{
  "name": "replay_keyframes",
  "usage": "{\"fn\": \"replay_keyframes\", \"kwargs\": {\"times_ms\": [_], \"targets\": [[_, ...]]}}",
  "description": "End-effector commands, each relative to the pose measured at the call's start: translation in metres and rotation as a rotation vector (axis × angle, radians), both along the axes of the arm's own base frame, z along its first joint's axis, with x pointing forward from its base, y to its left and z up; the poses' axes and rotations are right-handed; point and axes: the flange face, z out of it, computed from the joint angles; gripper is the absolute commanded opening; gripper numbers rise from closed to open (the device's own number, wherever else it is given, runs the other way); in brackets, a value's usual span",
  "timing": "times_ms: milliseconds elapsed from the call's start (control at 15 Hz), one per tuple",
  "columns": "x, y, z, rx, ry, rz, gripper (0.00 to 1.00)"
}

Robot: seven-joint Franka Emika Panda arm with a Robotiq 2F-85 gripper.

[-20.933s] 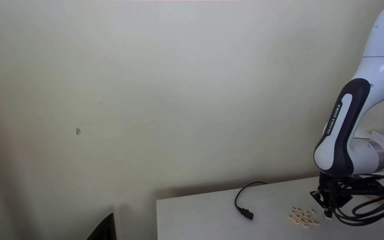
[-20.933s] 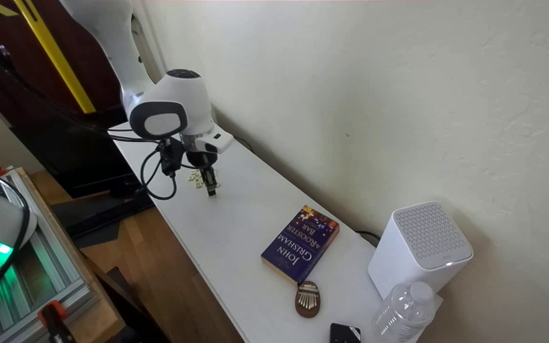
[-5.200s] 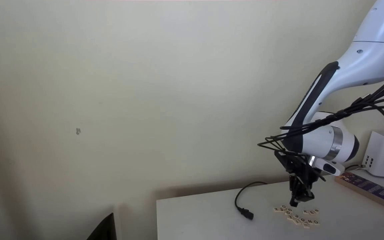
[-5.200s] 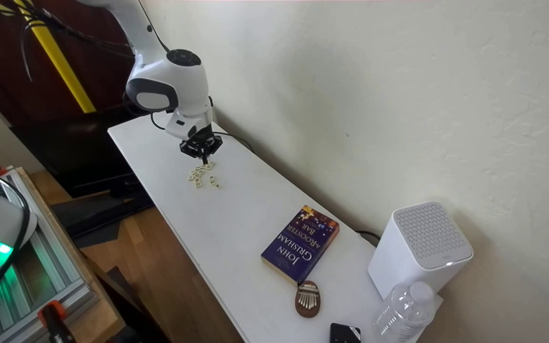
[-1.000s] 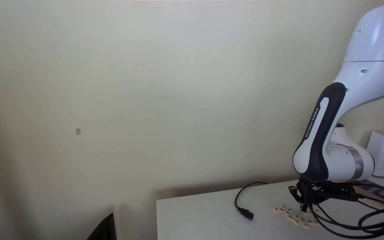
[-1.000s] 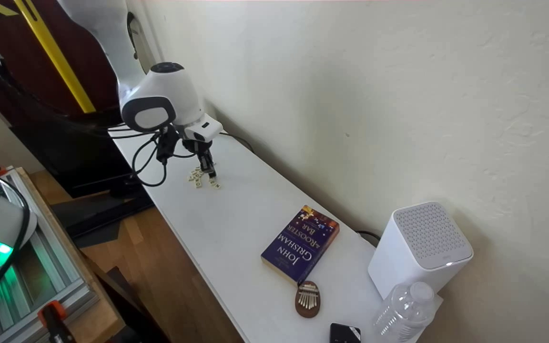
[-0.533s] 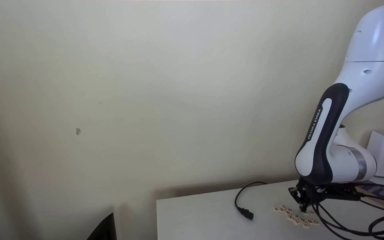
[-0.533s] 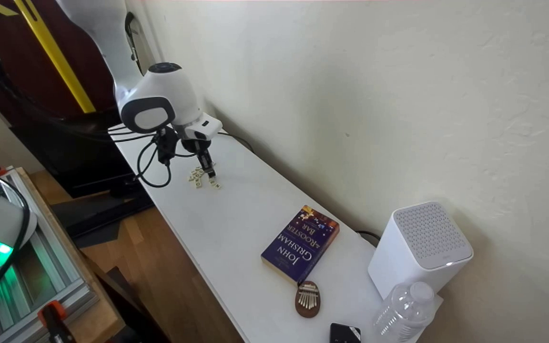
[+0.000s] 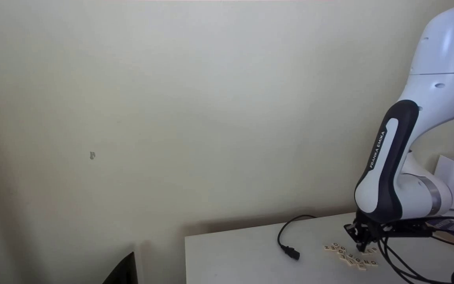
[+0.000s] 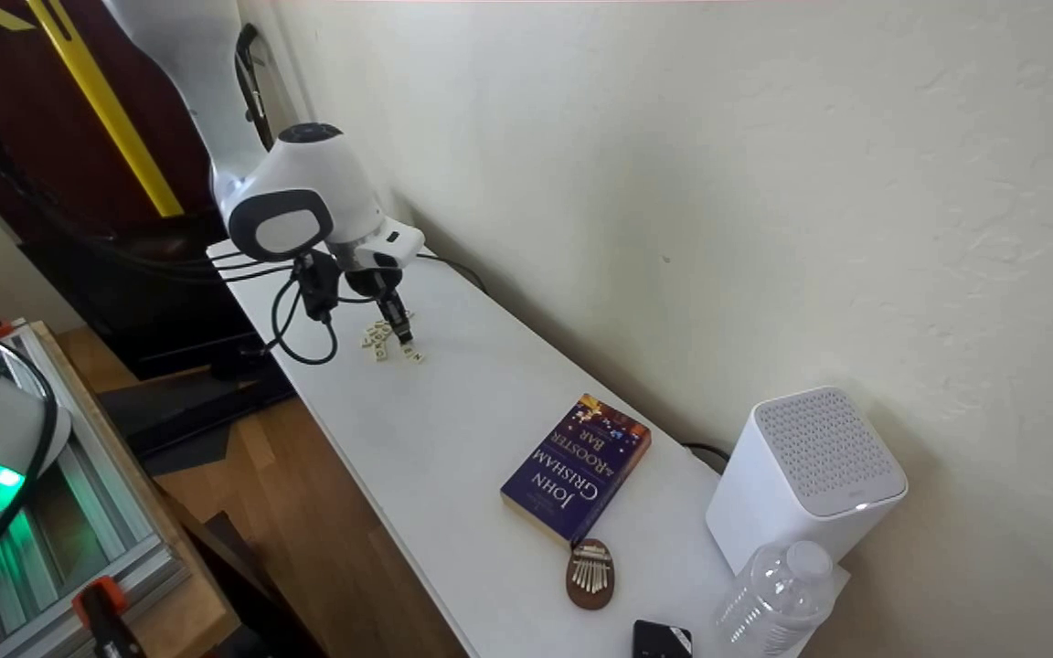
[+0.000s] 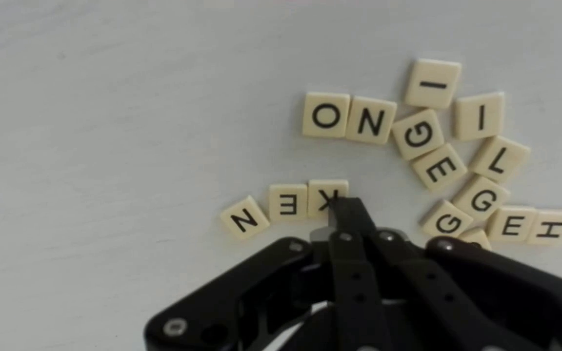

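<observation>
Soft shadows [image 9: 250, 221] fall on a pale wall [image 9: 211, 118] beside a long white table [image 10: 453, 439]. Brown wooden flooring [image 10: 307, 512] shows below, and a dark red panel [image 10: 47, 100] crossed by a yellow strip [image 10: 106, 105] stands beyond

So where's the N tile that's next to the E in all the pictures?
In an exterior view: the N tile is low down on the right.
In an exterior view: the N tile is a little left of the middle, and tiny.
In the wrist view: the N tile is below the middle, left of the E tile.
Shared landmark: the gripper, its black tip close to that row in every view.
</observation>
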Motion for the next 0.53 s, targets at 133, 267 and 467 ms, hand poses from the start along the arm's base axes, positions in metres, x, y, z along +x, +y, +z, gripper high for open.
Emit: {"fn": "replay_keyframes", "kwargs": {"times_ms": [133,267,467], "targets": [[-0.0177,-0.0060,-0.0063,-0.029,0.017,0.084,0.00],[-0.0202,-0.0077,-0.0068,-0.037,0.018,0.103,0.00],[-0.0221,-0.0093,-0.0073,-0.045,0.018,0.126,0.00]]}}
